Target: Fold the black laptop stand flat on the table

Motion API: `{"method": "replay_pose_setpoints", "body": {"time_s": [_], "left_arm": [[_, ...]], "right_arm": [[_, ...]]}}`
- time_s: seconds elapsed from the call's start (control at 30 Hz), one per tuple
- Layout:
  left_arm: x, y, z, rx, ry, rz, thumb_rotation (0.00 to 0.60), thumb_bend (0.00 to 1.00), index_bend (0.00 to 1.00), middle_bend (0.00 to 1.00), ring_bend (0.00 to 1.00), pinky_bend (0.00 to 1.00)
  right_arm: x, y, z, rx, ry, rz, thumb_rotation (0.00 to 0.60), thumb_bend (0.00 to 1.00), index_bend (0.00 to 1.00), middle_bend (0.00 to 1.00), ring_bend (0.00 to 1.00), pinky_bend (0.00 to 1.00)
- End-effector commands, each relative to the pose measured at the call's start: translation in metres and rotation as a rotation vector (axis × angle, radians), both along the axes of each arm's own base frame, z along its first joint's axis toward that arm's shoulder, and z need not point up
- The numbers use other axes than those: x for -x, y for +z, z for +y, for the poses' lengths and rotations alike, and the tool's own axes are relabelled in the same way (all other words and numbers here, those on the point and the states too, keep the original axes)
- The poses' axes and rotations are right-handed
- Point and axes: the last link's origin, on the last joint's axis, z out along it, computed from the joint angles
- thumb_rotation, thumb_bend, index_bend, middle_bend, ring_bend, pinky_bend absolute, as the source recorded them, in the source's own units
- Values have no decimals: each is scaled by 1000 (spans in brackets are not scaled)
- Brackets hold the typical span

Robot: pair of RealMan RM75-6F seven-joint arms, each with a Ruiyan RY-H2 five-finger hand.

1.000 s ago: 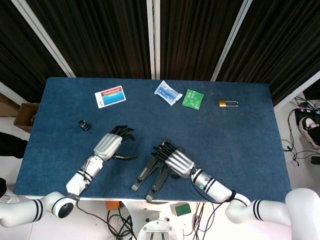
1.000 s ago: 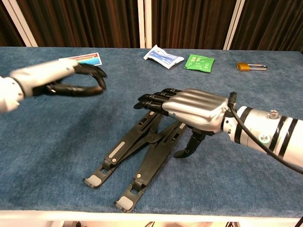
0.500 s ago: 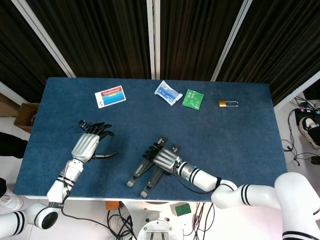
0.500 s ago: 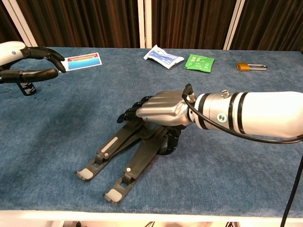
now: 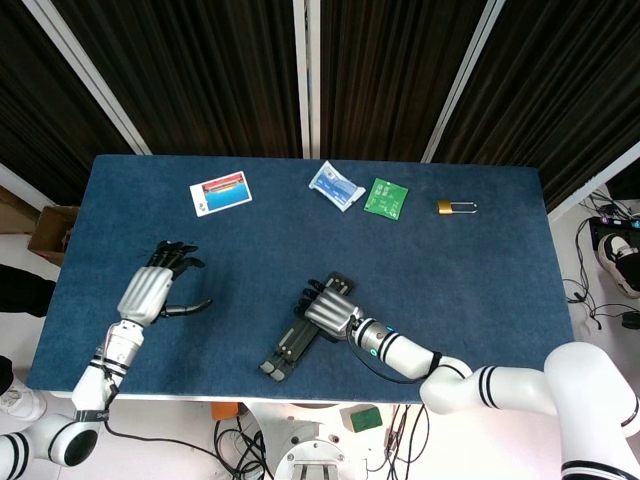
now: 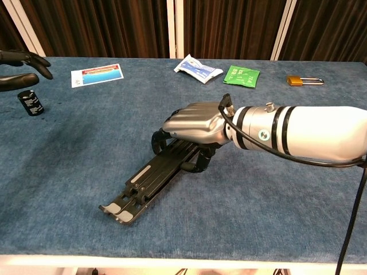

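Since a second ago, the two legs of the black laptop stand [image 6: 150, 186] have closed from a splayed V into one narrow bar lying flat on the blue counter [image 5: 480, 270], near its front edge. Over the same span the left hand [image 5: 150, 288] has drawn back toward the counter's left side, well apart from the stand.

Now the right hand [image 6: 192, 129] rests over the far end of the stand, palm down, with its dark fingers [image 6: 159, 139] curled around the bars on both sides, holding them together. The left hand hovers above the counter with fingers spread apart and nothing in it; in the chest view only its fingertips show at the left edge, just above a small black cylinder [image 6: 30, 102].

Along the back of the counter lie a red and blue card [image 5: 220, 192], a white and blue packet [image 5: 335, 186], a green packet [image 5: 385, 197] and a brass padlock [image 5: 453, 207].
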Motion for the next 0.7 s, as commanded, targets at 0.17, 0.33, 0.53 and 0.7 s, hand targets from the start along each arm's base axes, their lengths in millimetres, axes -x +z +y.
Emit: {"method": "replay_pose_setpoints", "body": {"time_s": [0.17, 0.33, 0.53, 0.7], "left_arm": [[32, 30, -13, -50, 69, 70, 166, 0, 267, 113, 40, 74], [55, 57, -28, -111, 120, 133, 308, 0, 264, 113, 41, 75], [76, 86, -55, -204, 167, 225, 600, 0, 257, 111, 41, 75], [82, 95, -87, -240, 194, 261, 600, 0, 252, 111, 41, 75]], "right_arm": [[37, 64, 8, 139, -145, -108, 600, 224, 0, 0, 0, 0], [85, 132, 28, 351, -257, -191, 600, 218, 0, 0, 0, 0], [155, 212, 78, 624, -377, -249, 600, 218, 0, 20, 0, 0], [203, 250, 129, 764, -470, -314, 600, 221, 0, 22, 0, 0]]}}
